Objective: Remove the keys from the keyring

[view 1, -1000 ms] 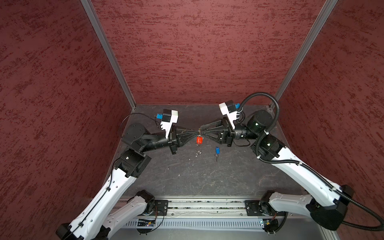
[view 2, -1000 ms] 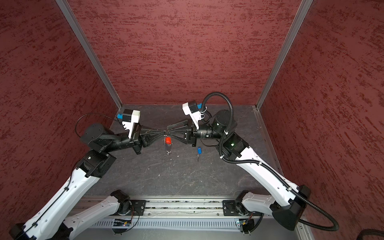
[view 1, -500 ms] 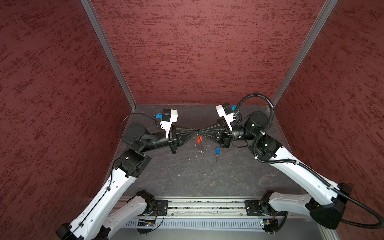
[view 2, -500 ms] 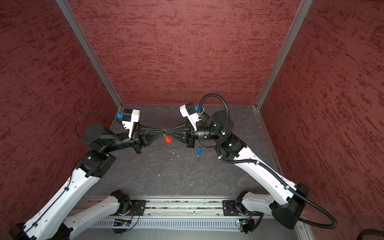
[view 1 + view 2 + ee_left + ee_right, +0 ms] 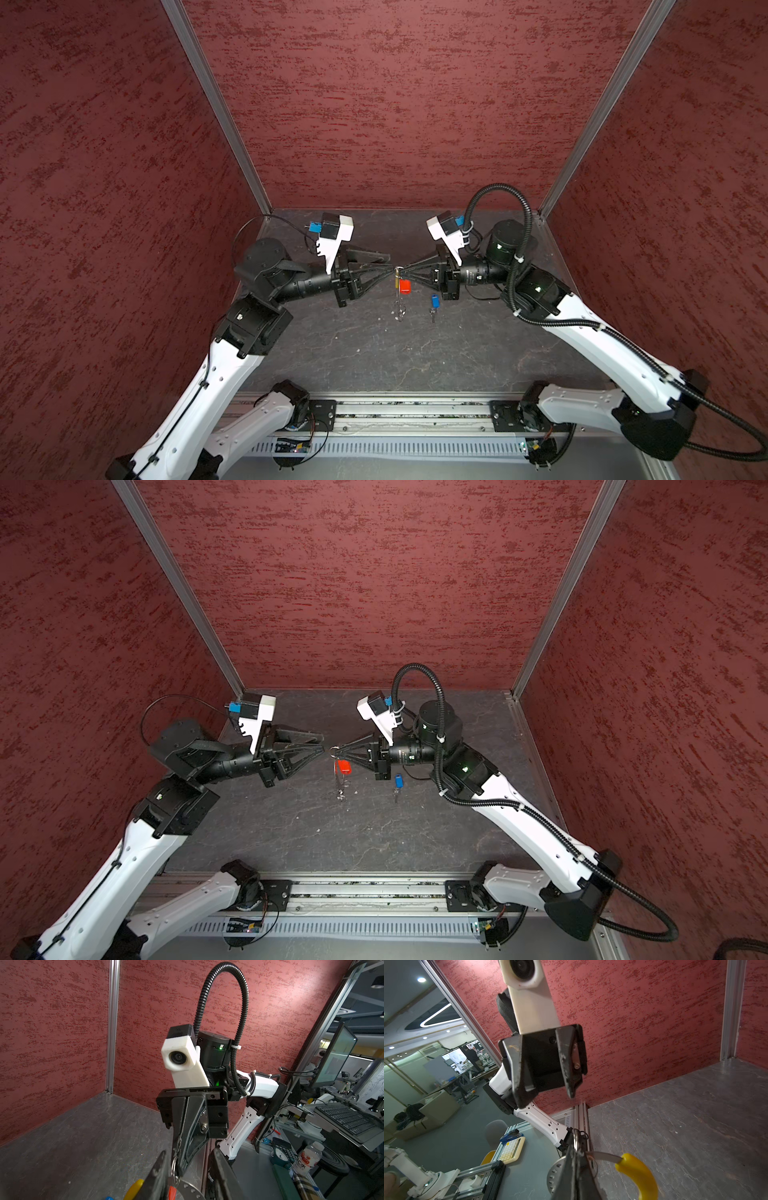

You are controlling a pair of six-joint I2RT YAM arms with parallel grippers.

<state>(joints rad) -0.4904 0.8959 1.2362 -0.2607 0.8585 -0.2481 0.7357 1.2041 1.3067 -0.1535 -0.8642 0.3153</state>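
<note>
The right pincer [image 5: 404, 270] is clamped on the silvery yellow-sleeved keyring [image 5: 638, 1174], with the red-headed metal key [image 5: 404, 286] hanging below. The left pincer [image 5: 323, 742] has its jaws apart; the blue-headed metal key [image 5: 434, 301] lies on the grey worktop [image 5: 374, 353].

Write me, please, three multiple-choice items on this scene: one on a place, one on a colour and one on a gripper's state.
1. Where is the blue-headed key?
A. Lying on the table, apart from the keyring
B. Hanging from the keyring
C. Out of sight

2. What colour is the head of the key that hangs from the keyring just below the right gripper?
A. Green
B. Red
C. Black

3. How does the left gripper stand?
A. Shut on the keyring
B. Shut on nothing
C. Open, holding nothing

Answers:
1 A: in both top views it rests on the table beside the dangling ring, not touching it.
2 B: a red head shows under the ring in both top views.
3 C: the right wrist view shows its jaws spread with nothing between them.
</note>
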